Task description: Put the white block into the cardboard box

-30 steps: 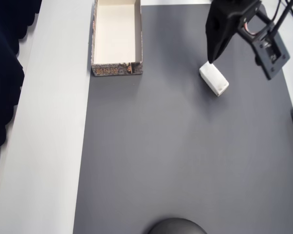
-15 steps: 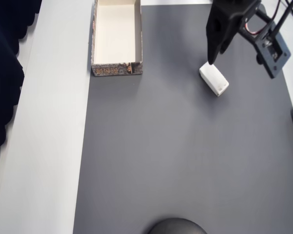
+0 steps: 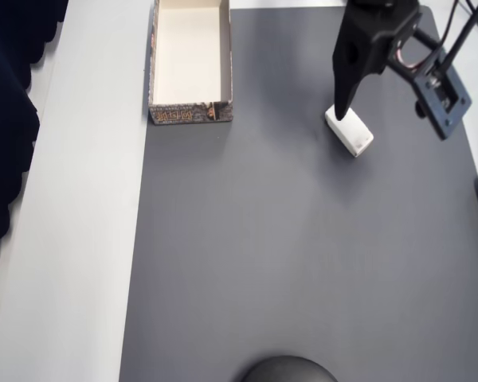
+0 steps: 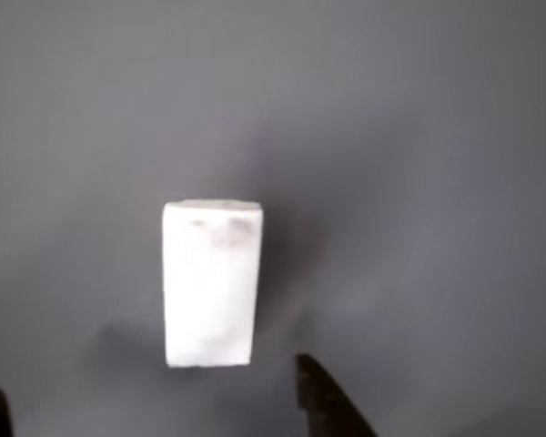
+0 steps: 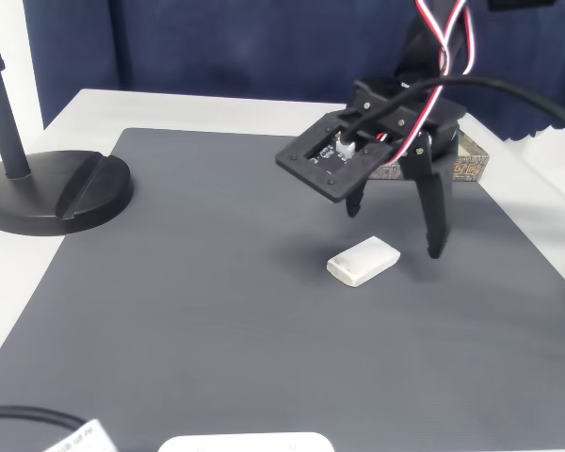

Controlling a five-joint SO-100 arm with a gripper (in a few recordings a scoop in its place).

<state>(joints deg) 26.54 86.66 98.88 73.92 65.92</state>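
1. The white block (image 3: 350, 132) lies flat on the desk's grey mat (image 3: 287, 255), its long axis diagonal in the overhead view.
2. The gripper (image 5: 395, 231) hangs just above it, spread wide, holding nothing.
3. The cardboard box (image 3: 190, 114) sits well apart.

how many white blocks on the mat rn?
1. The white block lies flat on the grey mat, right of the cardboard box in the overhead view, beneath the open claw, not gripped. The box interior looks empty; nothing appears hidden.
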